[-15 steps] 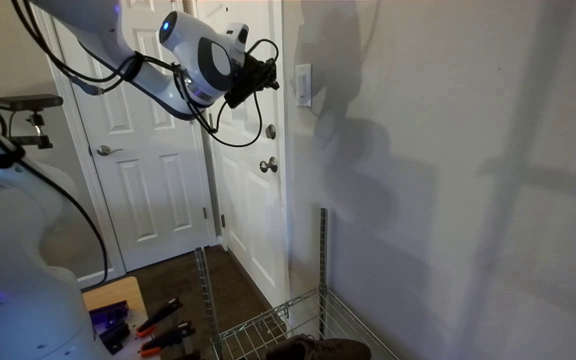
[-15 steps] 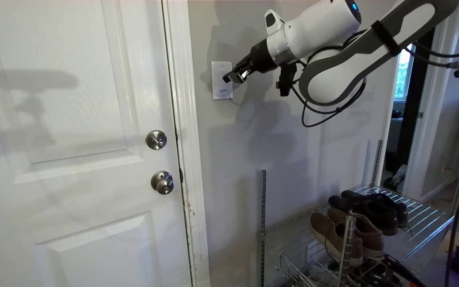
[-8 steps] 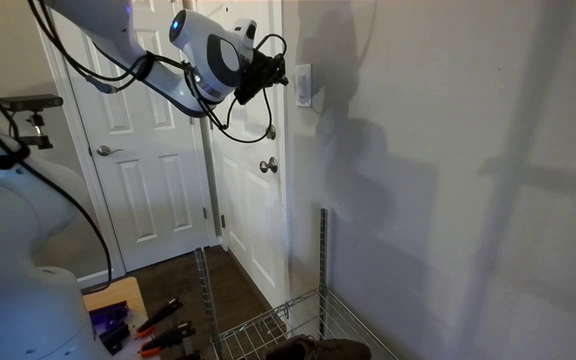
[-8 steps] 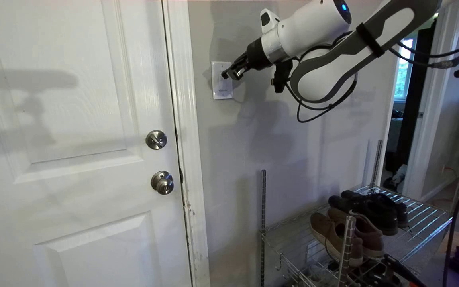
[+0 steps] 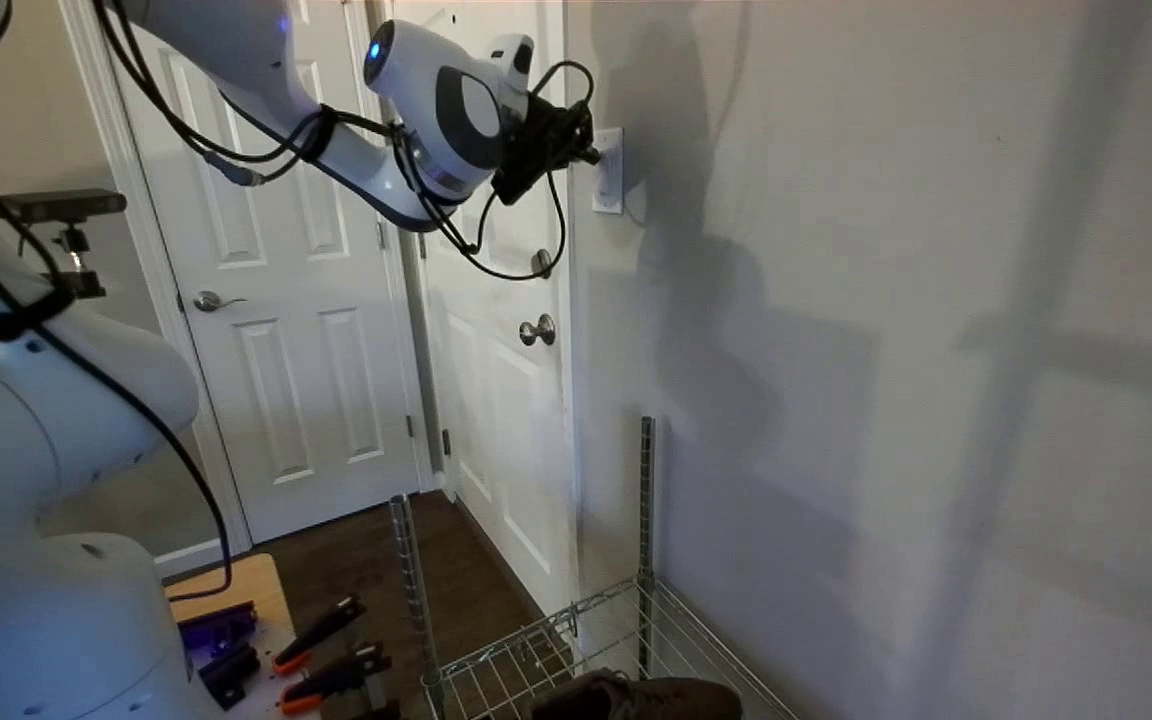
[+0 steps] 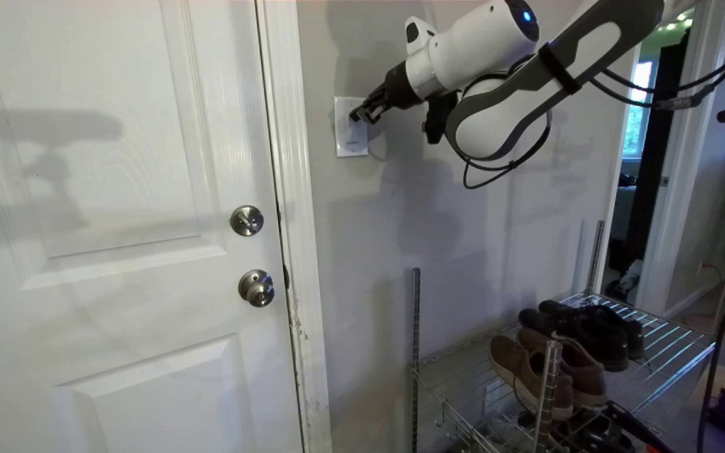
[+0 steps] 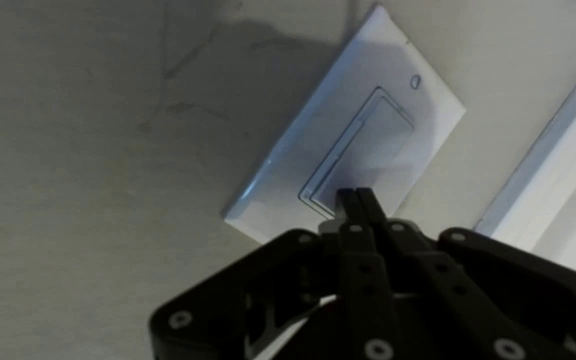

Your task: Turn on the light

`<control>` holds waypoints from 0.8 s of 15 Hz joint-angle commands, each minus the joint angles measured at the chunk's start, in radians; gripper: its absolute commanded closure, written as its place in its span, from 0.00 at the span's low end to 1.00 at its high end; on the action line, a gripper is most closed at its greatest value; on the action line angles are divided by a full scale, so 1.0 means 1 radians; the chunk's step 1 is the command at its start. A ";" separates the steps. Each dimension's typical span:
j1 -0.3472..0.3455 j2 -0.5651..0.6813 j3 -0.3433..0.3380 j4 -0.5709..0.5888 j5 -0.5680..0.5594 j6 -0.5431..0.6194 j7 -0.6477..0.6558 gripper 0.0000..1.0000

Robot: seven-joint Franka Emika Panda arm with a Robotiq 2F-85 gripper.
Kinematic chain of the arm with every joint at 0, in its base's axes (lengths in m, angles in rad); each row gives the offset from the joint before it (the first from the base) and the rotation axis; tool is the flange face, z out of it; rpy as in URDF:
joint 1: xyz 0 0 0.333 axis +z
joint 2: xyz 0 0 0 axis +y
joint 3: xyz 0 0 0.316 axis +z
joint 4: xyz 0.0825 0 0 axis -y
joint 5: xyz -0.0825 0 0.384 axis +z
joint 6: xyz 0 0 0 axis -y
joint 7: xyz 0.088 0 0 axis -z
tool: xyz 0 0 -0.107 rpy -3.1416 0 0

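Observation:
No lamp shows. The light's switch is a white rectangular wall plate with a flat rocker paddle. The switch plate [image 5: 610, 190] shows in both exterior views [image 6: 345, 145] and tilted in the wrist view [image 7: 280, 190]. My black gripper [image 7: 356, 192] is shut and empty, with its two fingertips together. In the wrist view, its tips lie over the lower end of the rocker paddle [image 7: 368, 145] as seen there and hide part of it. In an exterior view the gripper [image 6: 360, 117] overlaps the upper half of the plate. I cannot tell whether the tips touch it.
A white door [image 6: 117, 314] with a deadbolt [image 6: 247, 221] and a round knob [image 6: 256, 288] stands beside the plate, behind a white door frame [image 6: 290, 207]. A wire shelf [image 6: 664, 352] with shoes [image 6: 532, 371] stands below the arm. Black cables [image 5: 476, 262] hang in loops from the wrist.
The shut gripper has moved toward the wall and slightly up, from just short of the switch plate to over or against it. The switch plate looks unchanged.

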 commanded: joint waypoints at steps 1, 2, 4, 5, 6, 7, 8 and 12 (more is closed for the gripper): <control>-0.106 0.004 0.094 0.023 0.023 0.028 -0.008 0.97; -0.131 0.002 0.118 0.028 0.023 0.030 -0.007 0.97; -0.184 -0.003 0.168 0.041 0.027 0.040 -0.005 0.96; -0.191 -0.001 0.179 0.068 0.033 0.020 -0.013 0.96; -0.210 -0.010 0.195 0.067 0.037 0.025 -0.012 0.97; -0.222 -0.019 0.205 0.067 0.044 0.025 -0.009 0.96; -0.230 -0.027 0.211 0.068 0.050 0.025 -0.008 0.96; -0.240 -0.046 0.221 0.044 0.065 0.025 0.011 0.97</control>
